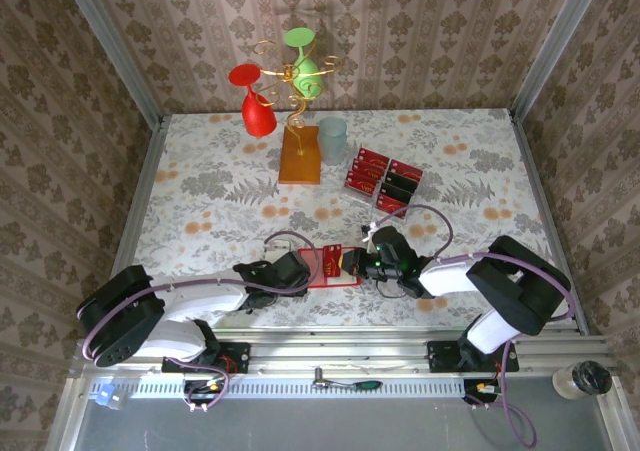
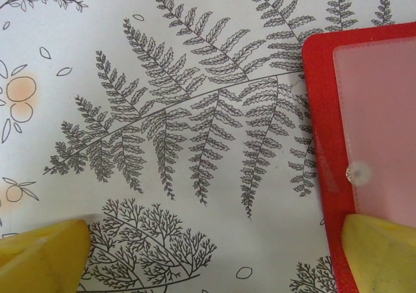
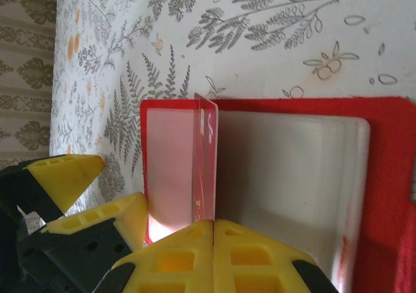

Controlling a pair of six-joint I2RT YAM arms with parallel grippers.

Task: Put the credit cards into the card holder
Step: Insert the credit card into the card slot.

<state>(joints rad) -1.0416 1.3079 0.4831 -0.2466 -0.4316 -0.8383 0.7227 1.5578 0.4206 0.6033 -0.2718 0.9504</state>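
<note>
Card holder (image 1: 338, 273) is seen lying open and flat on the patterned tablecloth (image 1: 200, 191), low in the middle of the top view, between the two gripper heads. In the right wrist view the card holder (image 3: 383, 176) shows a red border around pale, frosted inner pockets.

A single red card (image 3: 207, 156) is held upright on its edge over those pockets, at the seam between the left and right panels. It is clamped at its lower end by the right gripper (image 3: 213, 227), whose yellow fingers (image 3: 260, 254) are pressed together on it. Whether the card's far edge has entered a pocket cannot be told.

The left gripper (image 2: 211, 260) is spread as wide as it goes. One fingertip (image 2: 39, 254) sits at the lower left of its view over the bare cloth. The other fingertip lies at the lower right, over the red border of the card holder (image 2: 322, 143); contact cannot be confirmed. Nothing is held between them. The same fingers (image 3: 68, 176) appear at the lower left of the right wrist view, just beside the holder's left edge.

The remaining credit cards (image 1: 383, 179) are stacked in a clear tray (image 1: 362, 199) above and right of centre, well apart from the holder. To the left of the tray stand a pale cup (image 1: 332, 139) and an orange-brown stand base (image 1: 300, 159).
</note>
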